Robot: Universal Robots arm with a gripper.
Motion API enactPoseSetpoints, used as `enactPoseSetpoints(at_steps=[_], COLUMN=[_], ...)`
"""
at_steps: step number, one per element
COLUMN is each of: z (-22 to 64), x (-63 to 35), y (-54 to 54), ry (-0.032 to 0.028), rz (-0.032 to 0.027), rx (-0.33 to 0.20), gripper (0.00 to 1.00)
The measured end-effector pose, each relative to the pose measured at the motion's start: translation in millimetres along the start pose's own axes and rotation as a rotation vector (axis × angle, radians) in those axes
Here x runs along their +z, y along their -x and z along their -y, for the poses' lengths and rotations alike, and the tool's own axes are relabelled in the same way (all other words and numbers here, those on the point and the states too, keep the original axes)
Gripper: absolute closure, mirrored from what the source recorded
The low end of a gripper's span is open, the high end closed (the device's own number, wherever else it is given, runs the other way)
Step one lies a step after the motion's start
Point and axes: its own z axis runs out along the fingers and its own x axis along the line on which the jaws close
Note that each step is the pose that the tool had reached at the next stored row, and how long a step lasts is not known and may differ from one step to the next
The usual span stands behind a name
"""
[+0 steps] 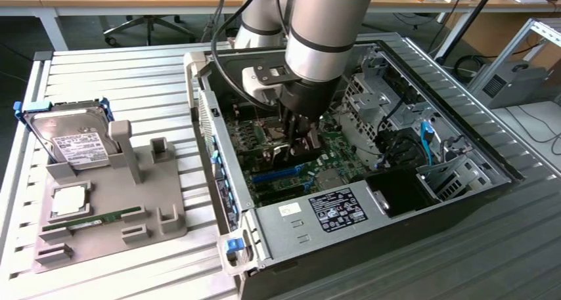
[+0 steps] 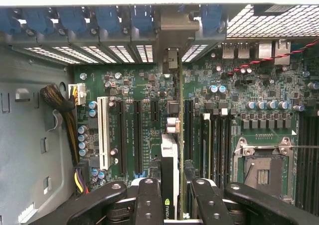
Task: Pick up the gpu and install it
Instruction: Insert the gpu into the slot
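Pincer: black, two-fingered, lowered into the open computer case and clamped on the gpu, one finger on each flat face of the card.

Counter: pale slatted top carrying everything listed below.

Computer case: tower laid on its side with the side panel off, on the exterior view's right half of the counter.

Arm: silver and grey, reaching down into the case from above.

Holder: grey moulded stand with several cradles, on the exterior view's left, well apart from the case.

Motherboard: green, on the case floor, with long black slots, one white slot and a bare processor socket.

Hard drive: silver with a white label, leaning tilted in the holder's rear cradle.

gpu: seen edge-on in the wrist view, standing on its long edge over the motherboard between the black slots, its silver bracket end toward the row of blue latches at the case wall. Whether its lower edge sat in a slot could not be told.

Memory stick: narrow, green, standing on its long edge near the holder's front.
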Motion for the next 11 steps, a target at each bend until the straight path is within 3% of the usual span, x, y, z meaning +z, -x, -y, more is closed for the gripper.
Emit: enactPoseSetpoints(at_steps=[6, 9, 11], z=[0.2, 1.0, 1.3], x=[0.2, 0.1, 0.1], y=[0.1, 0.0, 0.0], ry=[0.0005, 0.0099, 0.0117], rz=[0.0002, 0.0001, 0.0], rx=[0.0, 0.0, 0.0], gripper=[0.72, 0.72, 0.72])
